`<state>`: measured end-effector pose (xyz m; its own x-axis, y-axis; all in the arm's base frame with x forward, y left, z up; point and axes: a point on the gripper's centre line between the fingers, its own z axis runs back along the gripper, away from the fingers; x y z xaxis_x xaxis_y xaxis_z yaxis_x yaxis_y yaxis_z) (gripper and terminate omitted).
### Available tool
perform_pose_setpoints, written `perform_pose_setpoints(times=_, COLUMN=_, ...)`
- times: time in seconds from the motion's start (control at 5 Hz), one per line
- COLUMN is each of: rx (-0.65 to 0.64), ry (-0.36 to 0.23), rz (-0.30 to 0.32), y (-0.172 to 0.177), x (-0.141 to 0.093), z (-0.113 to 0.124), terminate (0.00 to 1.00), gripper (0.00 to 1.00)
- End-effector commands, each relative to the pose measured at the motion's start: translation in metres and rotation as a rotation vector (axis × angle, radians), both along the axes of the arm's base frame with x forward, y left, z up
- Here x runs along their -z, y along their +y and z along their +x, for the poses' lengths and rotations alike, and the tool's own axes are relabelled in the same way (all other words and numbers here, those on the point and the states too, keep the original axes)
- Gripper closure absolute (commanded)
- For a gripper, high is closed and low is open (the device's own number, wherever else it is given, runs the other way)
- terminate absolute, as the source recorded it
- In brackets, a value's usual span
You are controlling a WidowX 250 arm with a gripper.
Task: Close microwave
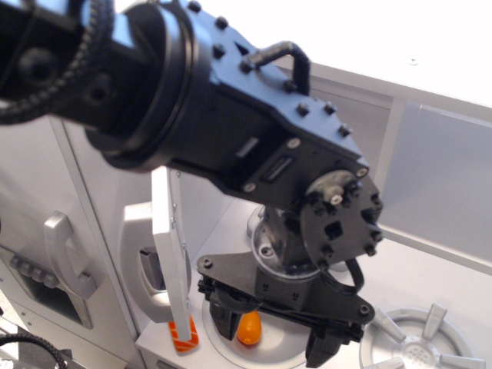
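Microwave door (171, 254) stands ajar, edge-on at lower left, my arm (231, 115) blocking much behind it. I see my pincer (280, 330) spread above an orange object (249, 329); burner (419, 350) at right.

Microwave door open, edge-on

The microwave (171, 254), light grey, has its flat door swung outward, thin white edge facing the camera, upright.
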<state>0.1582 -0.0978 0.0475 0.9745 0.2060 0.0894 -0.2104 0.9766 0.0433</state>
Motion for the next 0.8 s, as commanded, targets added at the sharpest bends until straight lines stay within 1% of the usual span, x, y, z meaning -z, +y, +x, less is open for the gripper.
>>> perform_pose_setpoints(times=0.0, rx=0.000, ry=0.000, rz=0.000, y=0.000, x=0.000, z=0.000, terminate=0.00, gripper=0.00)
perform_pose_setpoints(times=0.2, rx=-0.030, ry=-0.015, rz=-0.052, y=0.003, x=-0.040, z=0.003, terminate=0.00, gripper=0.00)
perform_pose_setpoints(times=0.4, rx=-0.061, ry=-0.044, rz=-0.123, y=0.016, x=-0.080, z=0.008, terminate=0.00, gripper=0.00)
perform_pose_setpoints(times=0.6, rx=-0.089, ry=-0.057, rz=-0.180, y=0.042, x=-0.120, z=0.009, terminate=0.00, gripper=0.00)
